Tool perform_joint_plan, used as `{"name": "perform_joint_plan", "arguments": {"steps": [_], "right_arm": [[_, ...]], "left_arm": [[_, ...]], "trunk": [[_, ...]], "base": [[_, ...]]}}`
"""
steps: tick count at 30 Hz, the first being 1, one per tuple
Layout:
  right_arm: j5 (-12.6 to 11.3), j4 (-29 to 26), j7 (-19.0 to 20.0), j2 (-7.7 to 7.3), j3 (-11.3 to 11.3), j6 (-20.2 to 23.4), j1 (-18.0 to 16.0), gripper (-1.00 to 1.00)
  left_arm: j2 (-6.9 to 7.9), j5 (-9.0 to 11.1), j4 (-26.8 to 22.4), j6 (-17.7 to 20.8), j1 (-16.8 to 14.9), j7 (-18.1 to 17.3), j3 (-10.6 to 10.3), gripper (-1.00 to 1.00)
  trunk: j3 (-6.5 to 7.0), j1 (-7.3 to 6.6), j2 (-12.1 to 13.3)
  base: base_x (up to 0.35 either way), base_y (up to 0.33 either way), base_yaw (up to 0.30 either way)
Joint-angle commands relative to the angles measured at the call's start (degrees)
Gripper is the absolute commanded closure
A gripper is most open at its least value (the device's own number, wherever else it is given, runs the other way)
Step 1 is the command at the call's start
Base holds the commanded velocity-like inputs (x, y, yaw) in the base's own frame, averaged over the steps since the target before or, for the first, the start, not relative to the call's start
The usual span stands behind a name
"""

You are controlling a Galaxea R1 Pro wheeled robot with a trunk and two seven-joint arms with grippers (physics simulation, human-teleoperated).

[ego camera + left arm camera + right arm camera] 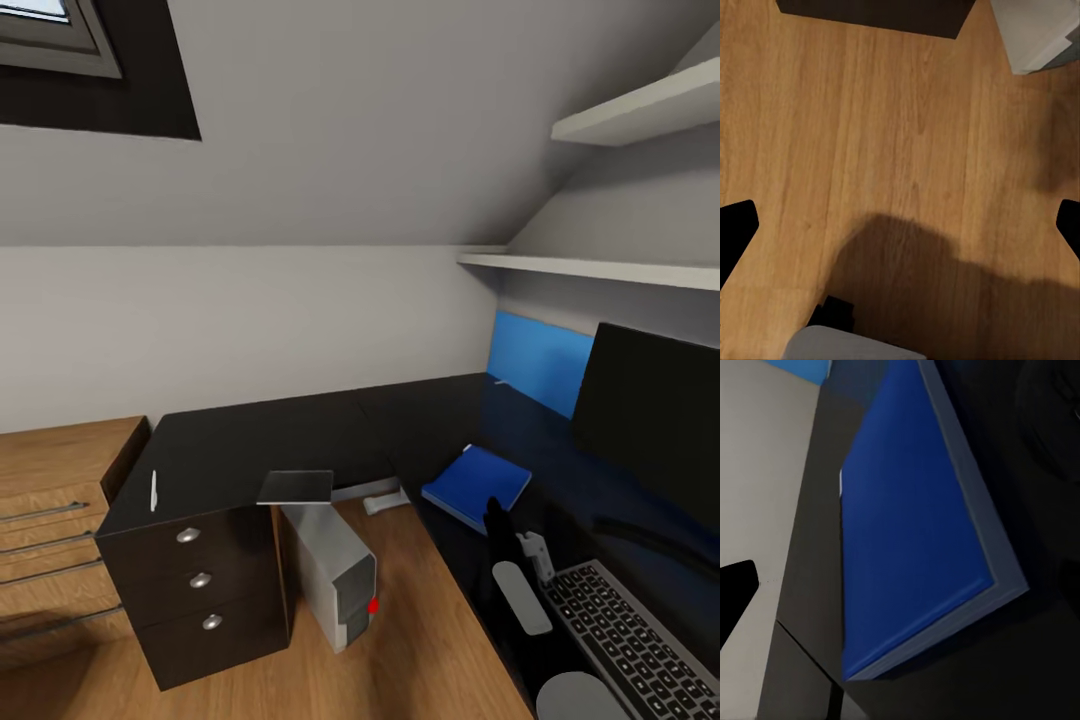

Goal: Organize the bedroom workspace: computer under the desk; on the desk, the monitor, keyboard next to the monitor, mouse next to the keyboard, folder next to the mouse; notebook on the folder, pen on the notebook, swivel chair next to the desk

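Hovering just above the blue folder (477,485) on the dark table (300,430), the right end effector (497,522) looks poised over it; whether its fingers are apart I cannot tell. The monitor (650,420) and keyboard (630,640) share the table, the computer (335,570) stands beneath, and a pen (153,490) and notebook (296,487) lie further off. The left end effector (900,225), fingers spread, faces the wooden floor (870,150).

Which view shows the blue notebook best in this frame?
The right wrist view: the blue notebook is seen close, cover and grey page edge sharp. The head view shows it small but whole on the desk, left of the monitor. The left wrist view looks at floor.
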Motion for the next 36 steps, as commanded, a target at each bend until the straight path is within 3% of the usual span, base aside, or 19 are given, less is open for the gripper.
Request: {"name": "perform_joint_plan", "arguments": {"steps": [1, 5, 15, 27, 30, 36], "right_arm": [[-0.5, -0.1, 0.0, 0.05, 0.0, -0.2, 0.0, -1.0], [-0.5, -0.1, 0.1, 0.1, 0.2, -0.2, 0.0, -1.0], [-0.5, -0.6, 0.4, 0.08, 3.9, -0.4, 0.0, -1.0], [-0.5, -4.5, 0.6, 0.07, 5.2, -0.1, 0.0, -1.0], [-0.4, -4.7, 0.8, 0.01, 6.8, -0.1, 0.1, -1.0], [0.9, -4.9, 0.9, -0.2, 12.1, -0.2, 0.1, -1.0]], "left_arm": [[0.07, 0.6, -0.1, 0.1, 0.0, 0.6, -0.2, -1.0], [0.01, 0.6, -0.1, 0.1, 0.0, 0.6, -0.2, -1.0], [-0.16, 0.6, -0.1, 0.0, 0.0, 0.6, -0.3, -1.0], [-0.19, 0.6, 0.4, -0.1, 0.0, 0.6, -0.3, -1.0], [-0.2, 0.6, 0.7, -0.1, 0.0, 0.5, -0.3, -1.0], [-0.21, 0.5, 1.0, -0.1, 0.0, 0.4, -0.3, -1.0]], "trunk": [[0.13, -0.22, 0.4], [0.85, -1.1, 2.0], [2.65, -3.3, 6.0], [4.8, -5.93, 10.8], [5.34, -6.59, 12.0], [6.42, -7.91, 14.4]], "base": [[0.0, 0.0, 0.0], [0.0, 0.0, 0.0], [0.0, 0.0, 0.0], [0.0, 0.0, 0.0], [0.0, 0.0, 0.0], [0.0, 0.0, 0.0]]}}
